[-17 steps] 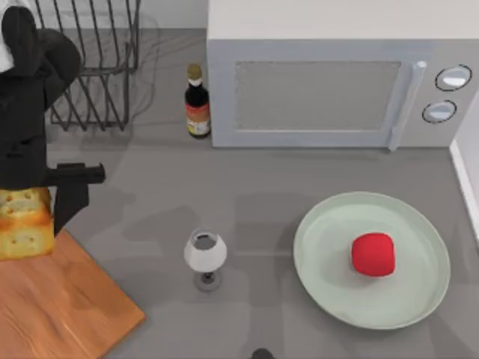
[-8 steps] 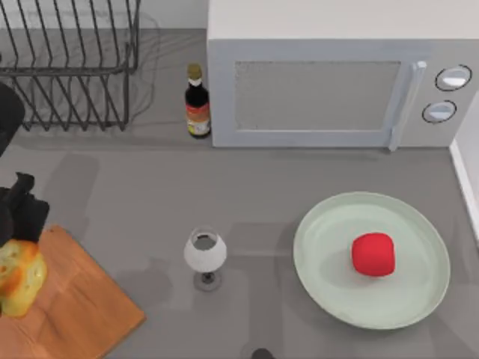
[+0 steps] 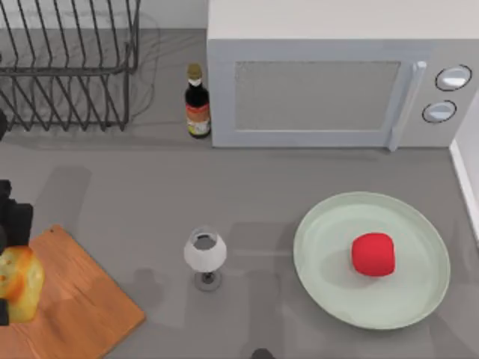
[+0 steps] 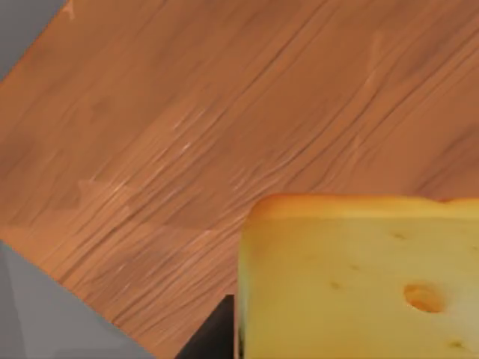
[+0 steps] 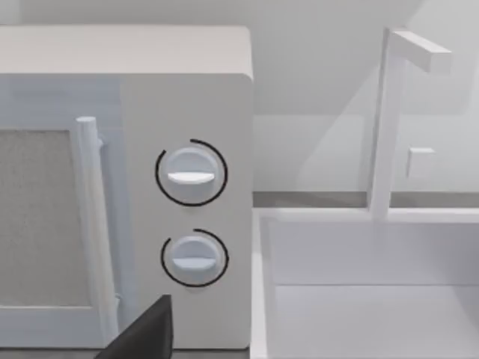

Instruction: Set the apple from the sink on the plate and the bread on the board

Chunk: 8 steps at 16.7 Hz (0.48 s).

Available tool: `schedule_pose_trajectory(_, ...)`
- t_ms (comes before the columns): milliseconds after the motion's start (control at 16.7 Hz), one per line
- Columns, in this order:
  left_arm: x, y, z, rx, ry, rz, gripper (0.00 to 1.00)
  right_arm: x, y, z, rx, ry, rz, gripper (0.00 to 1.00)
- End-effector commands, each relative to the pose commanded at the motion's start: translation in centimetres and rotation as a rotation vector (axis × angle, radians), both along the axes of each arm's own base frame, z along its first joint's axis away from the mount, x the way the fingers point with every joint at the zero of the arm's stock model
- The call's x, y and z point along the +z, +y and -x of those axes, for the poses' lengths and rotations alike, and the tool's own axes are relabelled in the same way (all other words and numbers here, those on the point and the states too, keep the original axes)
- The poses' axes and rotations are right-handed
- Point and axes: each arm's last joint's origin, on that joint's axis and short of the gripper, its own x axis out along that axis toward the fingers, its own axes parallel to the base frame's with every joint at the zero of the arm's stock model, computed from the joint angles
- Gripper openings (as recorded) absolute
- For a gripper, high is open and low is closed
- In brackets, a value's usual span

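Observation:
The golden bread is at the top view's left edge, over the orange-brown board. My left gripper is shut on it, with dark fingers on its far and near sides. The left wrist view has the bread close up above the board's grain, beside one dark finger. I cannot tell whether the bread touches the wood. The red apple lies on the pale green plate, near its middle. My right gripper is a dark sliver facing the microwave, parked.
A wine glass stands between board and plate. A dark bottle stands by the microwave. A wire rack sits at the back left. The white sink and its tap lie right of the microwave.
My left arm has dropped from high over the board's far corner and pulled toward the left edge, with the bread in its grip. Apple, plate and glass have not moved.

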Motion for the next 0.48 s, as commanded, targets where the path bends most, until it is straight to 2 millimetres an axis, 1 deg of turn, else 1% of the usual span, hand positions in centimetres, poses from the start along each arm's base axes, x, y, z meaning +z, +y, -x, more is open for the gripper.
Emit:
schedule_pose_trajectory(180, -0.1, -0.1, 0.0, -0.008, 0.004, -0.002, 0.0, 0.0, 0.0, 0.0, 0.0, 0.0, 0.0, 1.0)
schedule_pose_trajectory(480, -1.7, -0.1, -0.1, -0.007, 0.0, -0.002, 0.0, 0.0, 0.0, 0.0, 0.0, 0.0, 0.0, 1.0)
